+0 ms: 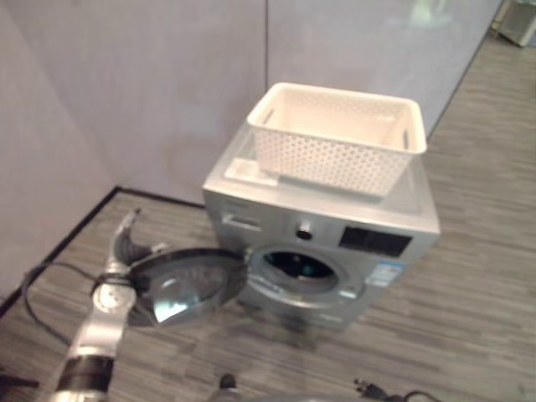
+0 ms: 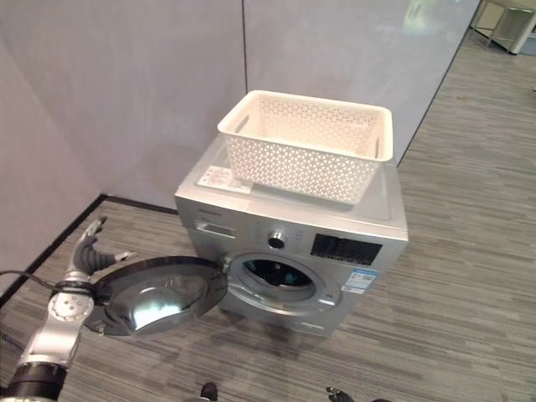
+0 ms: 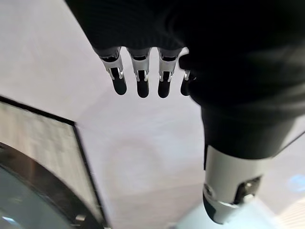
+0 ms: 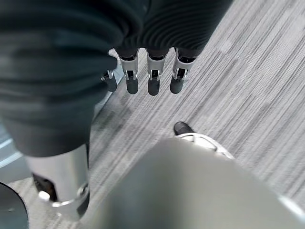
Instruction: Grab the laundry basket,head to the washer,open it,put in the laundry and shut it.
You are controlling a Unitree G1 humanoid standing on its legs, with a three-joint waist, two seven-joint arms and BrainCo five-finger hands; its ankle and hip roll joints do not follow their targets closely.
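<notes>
So, lower left of the eye views: left hand [image 2: 90,251] sits just behind the outer rim of the washer door [image 2: 159,295], fingers [image 3: 139,81] straight and relaxed, gripping nothing; whether it touches the rim, cannot tell. Door is swung fully open to the left, glass upright, hinged at the drum opening [image 2: 276,275] at centre frame. Washer [image 1: 322,251] stands on the striped floor [image 2: 469,251] against a grey wall [image 2: 167,84]. Laundry basket [image 2: 306,144], white and perforated, rests on the washer's top, upper centre, looking empty from this angle. Right wrist view: right hand [image 4: 143,57] hangs over the floor, fingers straight, holding nothing.
</notes>
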